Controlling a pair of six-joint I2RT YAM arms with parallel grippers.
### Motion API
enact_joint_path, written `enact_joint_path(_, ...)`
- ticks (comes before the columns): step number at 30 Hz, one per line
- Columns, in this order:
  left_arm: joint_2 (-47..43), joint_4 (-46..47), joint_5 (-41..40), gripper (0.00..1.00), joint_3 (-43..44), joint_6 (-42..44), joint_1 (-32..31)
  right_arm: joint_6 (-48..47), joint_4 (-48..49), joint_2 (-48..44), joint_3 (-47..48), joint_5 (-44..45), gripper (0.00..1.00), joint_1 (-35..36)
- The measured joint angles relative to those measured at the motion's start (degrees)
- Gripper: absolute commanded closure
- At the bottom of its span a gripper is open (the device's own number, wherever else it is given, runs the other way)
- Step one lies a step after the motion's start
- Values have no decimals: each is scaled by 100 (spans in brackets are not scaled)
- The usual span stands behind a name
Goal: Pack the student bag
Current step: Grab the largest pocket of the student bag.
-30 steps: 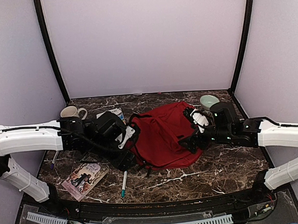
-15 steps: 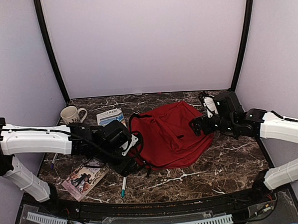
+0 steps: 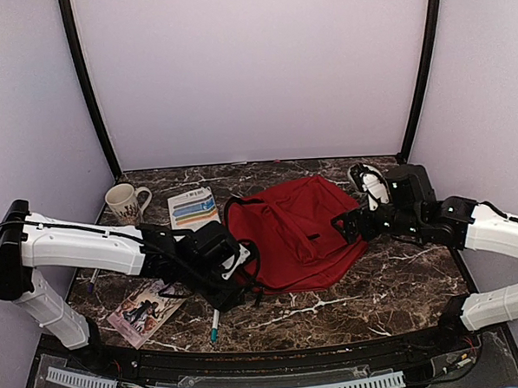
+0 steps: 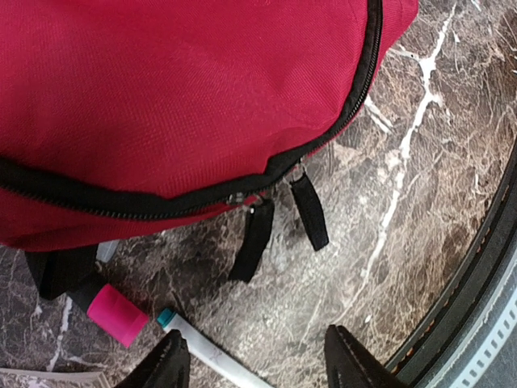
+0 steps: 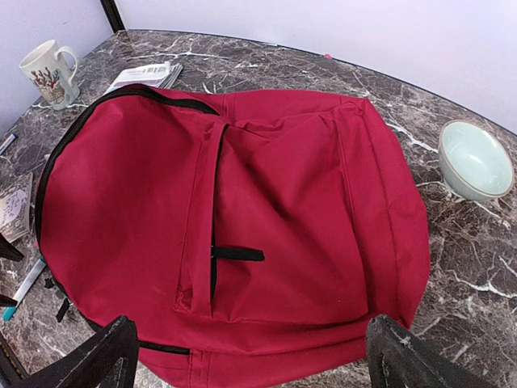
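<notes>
The red student bag (image 3: 300, 231) lies flat on the marble table, front pocket up. It fills the right wrist view (image 5: 242, 202). My left gripper (image 3: 228, 291) is open and empty at the bag's near left edge. In the left wrist view (image 4: 258, 368) it hangs over the table just below the bag (image 4: 178, 89) and its two black zipper pulls (image 4: 257, 238). My right gripper (image 3: 348, 226) is open and empty at the bag's right edge. In its own view (image 5: 254, 356) its jaws straddle the bag's bottom end without touching it.
A white pen with a teal cap (image 3: 215, 322) lies by the left gripper (image 4: 206, 352), next to a pink-capped item (image 4: 117, 315). A book (image 3: 148, 308), a booklet (image 3: 193, 206) and a mug (image 3: 125, 201) lie left. A pale green bowl (image 5: 475, 159) sits at the back right.
My right gripper has drawn back to the right, off the bag. The bag has stayed in about the same place and now lies flatter. My left gripper has moved down toward the table by the bag's edge.
</notes>
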Motion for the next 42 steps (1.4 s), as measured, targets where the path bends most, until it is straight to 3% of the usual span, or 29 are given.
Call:
enact_joint_path(13, 367, 990, -730, 53, -197, -122, -83, -146, 15, -433, -72, -184, 1, 0)
enact_joint_path(21, 647, 1329, -706, 59, -238, -116, -138, -168, -66, -431, -72, -190, 1, 0)
enact_joint_path(27, 852, 1499, -737, 75, -236, -122, -170, -164, -151, -433, -72, -190, 1, 15)
enact_joint_path(29, 979, 1545, -776, 83, -227, -142, -170, -162, -173, -433, -70, -190, 1, 28)
enact_joint_path(31, 1115, 1563, -815, 99, -223, -157, -170, -160, -188, -433, -70, -190, 1, 50)
enact_joint_path(38, 1209, 1381, -999, 100, -68, -227, -208, -168, -184, -481, -74, -275, 1, 131)
enact_joint_path(42, 809, 1029, -1016, 100, 197, -376, -219, -297, 59, -511, -203, -638, 1, 210)
